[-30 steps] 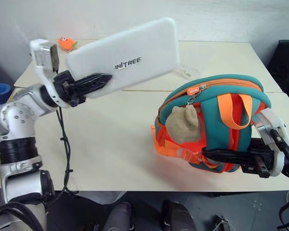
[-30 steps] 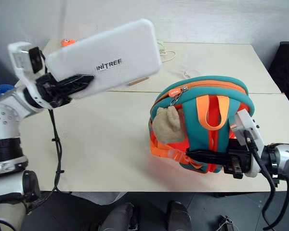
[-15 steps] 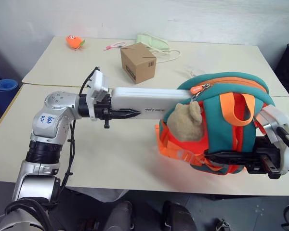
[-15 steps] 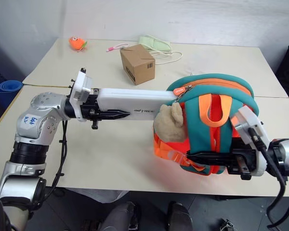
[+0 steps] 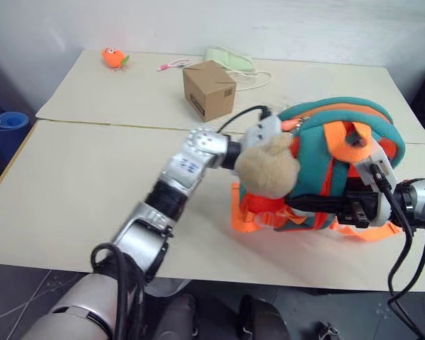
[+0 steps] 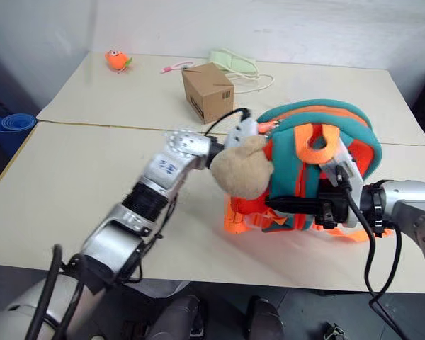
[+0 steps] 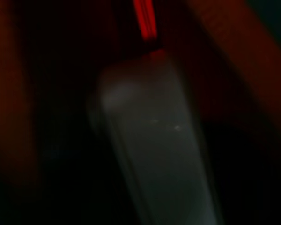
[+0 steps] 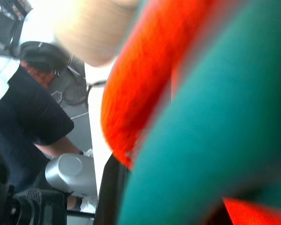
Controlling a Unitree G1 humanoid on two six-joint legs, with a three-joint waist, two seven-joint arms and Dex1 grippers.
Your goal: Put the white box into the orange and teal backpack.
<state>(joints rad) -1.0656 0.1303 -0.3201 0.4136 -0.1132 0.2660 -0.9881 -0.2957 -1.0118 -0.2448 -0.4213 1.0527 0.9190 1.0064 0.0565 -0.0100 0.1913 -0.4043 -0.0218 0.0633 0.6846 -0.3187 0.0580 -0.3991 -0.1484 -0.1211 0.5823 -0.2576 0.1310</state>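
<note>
Darkness inside the orange and teal backpack (image 5: 340,134) surrounds the white box (image 7: 152,150) in the left wrist view, where the pale, slim case stretches straight ahead of that gripper with reddish fabric close on both sides and a bright orange strip just past its far end. In the head views the left arm reaches across the table (image 5: 78,177) and its wrist disappears into the backpack's opening behind the tan plush toy (image 5: 268,166); the left gripper's fingers are hidden there, so I cannot tell whether they are spread or clamped on the box. The right gripper (image 5: 297,207) lies level against the front of the backpack, its black fingers pinched together on the orange and teal fabric low on the bag, below the plush toy. No lettering on the box can be read from here; the case appears as a plain blurred surface. The backpack sits upright near the table's front edge, its orange straps trailing onto the tabletop. Well apart, farther back on the table, stand a brown cardboard box (image 5: 210,90), a small orange toy (image 5: 113,57), a pink item (image 5: 171,65) and a pale green cloth (image 5: 230,58).
</note>
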